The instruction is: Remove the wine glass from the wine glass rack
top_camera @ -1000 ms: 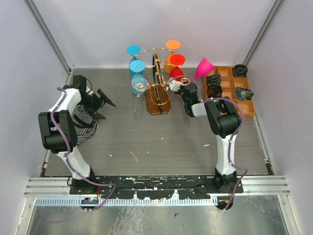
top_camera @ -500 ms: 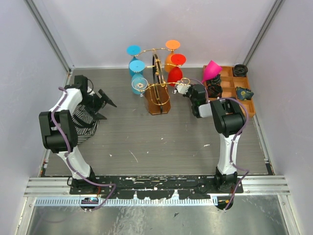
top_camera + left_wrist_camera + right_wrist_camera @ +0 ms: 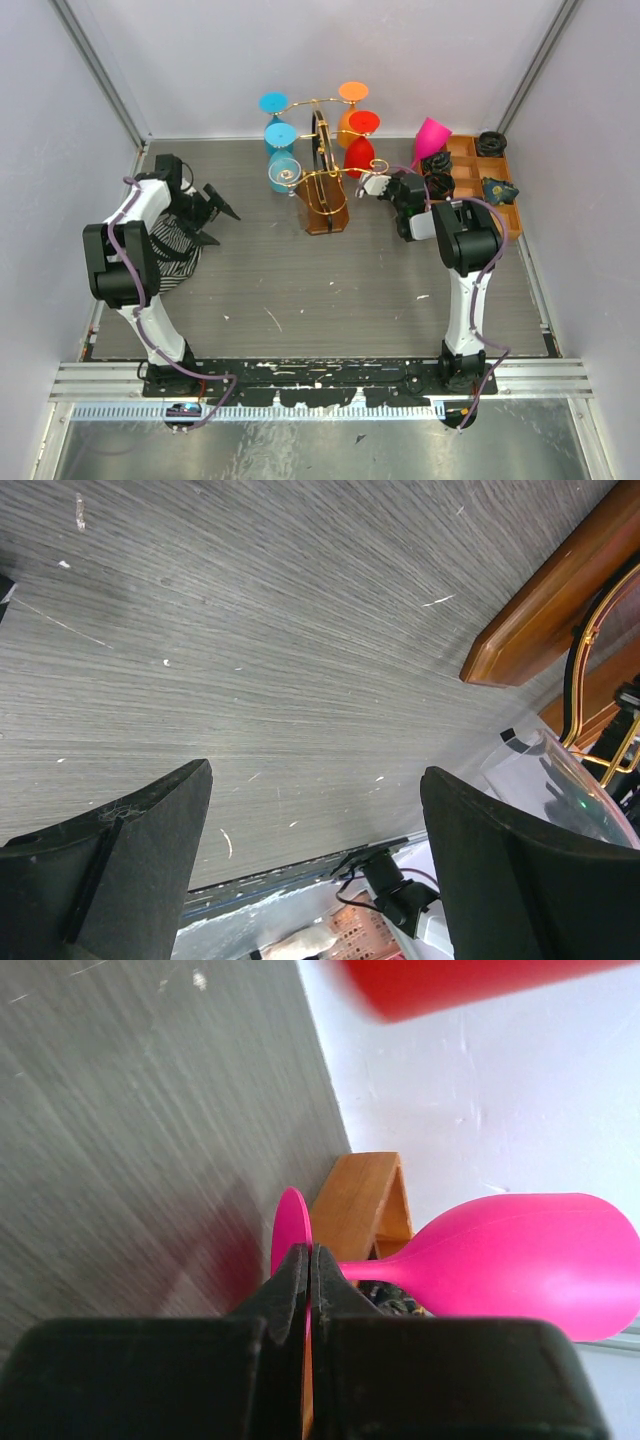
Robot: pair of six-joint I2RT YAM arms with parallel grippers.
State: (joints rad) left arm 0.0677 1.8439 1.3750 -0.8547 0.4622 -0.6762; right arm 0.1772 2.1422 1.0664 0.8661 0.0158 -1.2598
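Pink wine glass (image 3: 430,137) is hanging free just right of the wine glass rack (image 3: 322,195), the right claw (image 3: 310,1260) clenching its thin foot rim, so moving slowly is looking wise lest it swivel. Its stem is running nearly sideways, bowl pointing back-right toward the compartment tray (image 3: 500,218); the left claw (image 3: 315,810) is lying released.
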